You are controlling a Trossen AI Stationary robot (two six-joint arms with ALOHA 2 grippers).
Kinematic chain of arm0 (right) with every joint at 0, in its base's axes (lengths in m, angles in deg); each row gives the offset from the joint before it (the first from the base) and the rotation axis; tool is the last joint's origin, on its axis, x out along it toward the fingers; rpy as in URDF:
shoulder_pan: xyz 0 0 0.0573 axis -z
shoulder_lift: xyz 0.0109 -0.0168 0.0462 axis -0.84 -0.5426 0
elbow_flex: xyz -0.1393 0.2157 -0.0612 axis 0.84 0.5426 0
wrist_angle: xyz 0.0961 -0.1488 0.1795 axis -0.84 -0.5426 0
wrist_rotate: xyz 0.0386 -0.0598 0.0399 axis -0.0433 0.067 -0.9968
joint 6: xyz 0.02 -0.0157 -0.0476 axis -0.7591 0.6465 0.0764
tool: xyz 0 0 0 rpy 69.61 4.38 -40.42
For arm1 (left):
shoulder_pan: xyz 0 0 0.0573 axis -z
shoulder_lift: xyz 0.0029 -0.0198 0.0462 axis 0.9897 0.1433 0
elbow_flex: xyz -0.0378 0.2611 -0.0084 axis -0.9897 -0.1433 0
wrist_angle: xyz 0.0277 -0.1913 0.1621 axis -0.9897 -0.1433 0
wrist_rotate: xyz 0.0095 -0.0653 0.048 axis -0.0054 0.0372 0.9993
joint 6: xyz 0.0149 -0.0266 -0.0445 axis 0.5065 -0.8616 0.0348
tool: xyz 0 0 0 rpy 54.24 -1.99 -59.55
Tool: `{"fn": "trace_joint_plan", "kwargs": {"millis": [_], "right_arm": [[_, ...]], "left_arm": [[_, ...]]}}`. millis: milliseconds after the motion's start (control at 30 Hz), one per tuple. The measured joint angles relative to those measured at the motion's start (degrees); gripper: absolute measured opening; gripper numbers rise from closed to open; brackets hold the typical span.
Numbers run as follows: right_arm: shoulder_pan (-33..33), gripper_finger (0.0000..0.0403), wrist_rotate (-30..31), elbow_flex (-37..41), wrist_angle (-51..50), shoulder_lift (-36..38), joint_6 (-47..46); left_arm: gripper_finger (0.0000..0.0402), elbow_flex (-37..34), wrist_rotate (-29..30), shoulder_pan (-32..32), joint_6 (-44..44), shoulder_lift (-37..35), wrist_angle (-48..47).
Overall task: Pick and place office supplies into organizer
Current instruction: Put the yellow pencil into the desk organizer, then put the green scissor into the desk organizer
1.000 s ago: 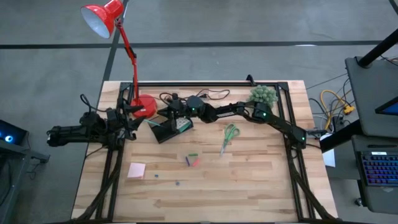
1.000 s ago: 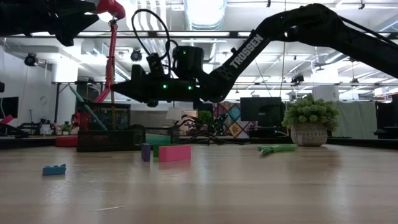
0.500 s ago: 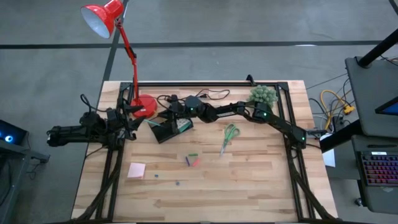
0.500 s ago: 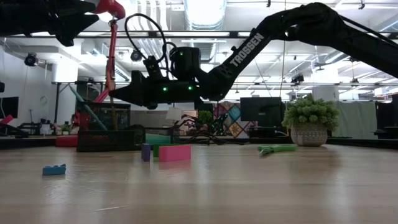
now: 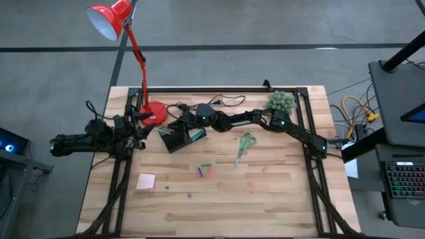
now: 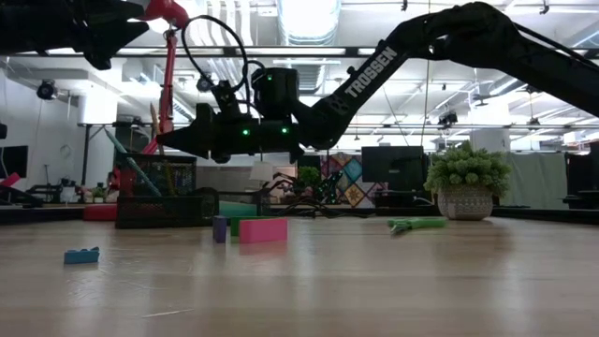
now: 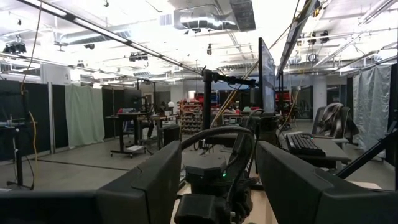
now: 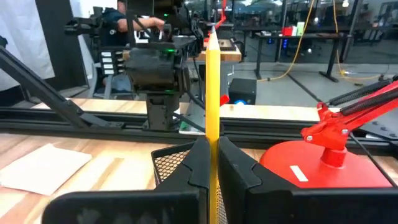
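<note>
High view: the right gripper [image 5: 178, 121] reaches across the table's far half to just over the black organizer [image 5: 178, 139], which sits near the far-left corner beside the red lamp base [image 5: 155, 113]. Scissors [image 5: 245, 145] lie near the middle, long axis running far to near. A pink pad [image 5: 146, 181] lies toward the near-left. The left gripper [image 5: 136, 126] waits at the left edge.

Low view: the right gripper [image 6: 178, 139] hangs above the organizer [image 6: 167, 210].

Left wrist view: the left fingers [image 7: 146, 186] stand wide apart, holding nothing.

Right wrist view: the right fingers [image 8: 200, 163] are clamped on a yellow pencil [image 8: 212, 87] (upright, its sharpened tip pointing up), over the organizer's mesh wall [image 8: 171, 159].
</note>
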Motion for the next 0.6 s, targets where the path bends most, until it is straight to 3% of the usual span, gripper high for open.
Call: {"fn": "trace_joint_plan", "kwargs": {"millis": [600], "right_arm": [[-0.13,0.0048,0.18,-1.22,-2.28,0.02,0.39]], "left_arm": [[0.0196,0.00,0.00,-0.02,0.00,0.00,-0.02]]}}
